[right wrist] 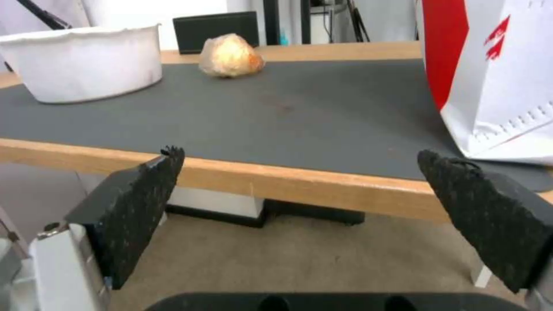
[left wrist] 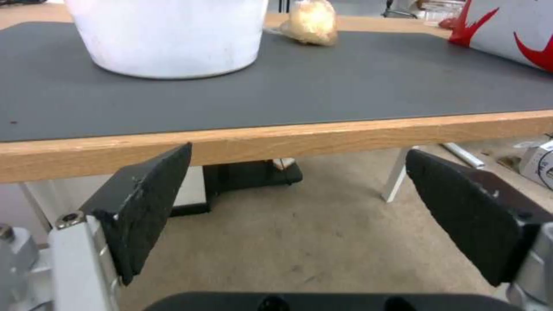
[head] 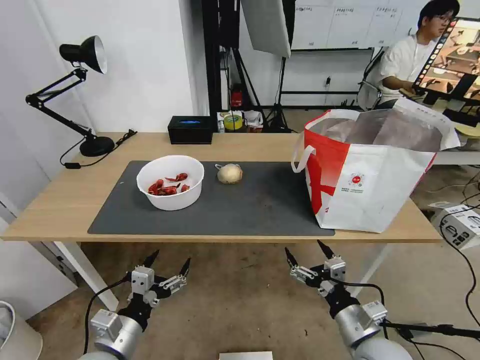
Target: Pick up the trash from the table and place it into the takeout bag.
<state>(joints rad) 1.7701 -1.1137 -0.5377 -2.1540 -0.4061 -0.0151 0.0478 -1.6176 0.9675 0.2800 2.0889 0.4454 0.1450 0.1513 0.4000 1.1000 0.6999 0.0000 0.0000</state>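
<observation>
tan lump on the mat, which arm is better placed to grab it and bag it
Probably the right. The right gripper hangs open below the table edge, nearer the tan lump and the takeout bag. The left gripper, also open, sits nearer the white bowl.

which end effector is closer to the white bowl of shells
Left. The left end effector hangs open below the table's near edge, almost straight in front of the white bowl; the right end effector, also open, hangs nearer the takeout bag.

The white bowl of red shells (head: 170,182) and tan lump (head: 229,173) are sitting on the grey mat (head: 260,205), left of the takeout bag (head: 367,170). Both grippers, left (head: 168,266) and right (head: 305,252), are hovering spread before the mat, below the table edge (head: 200,238).
</observation>
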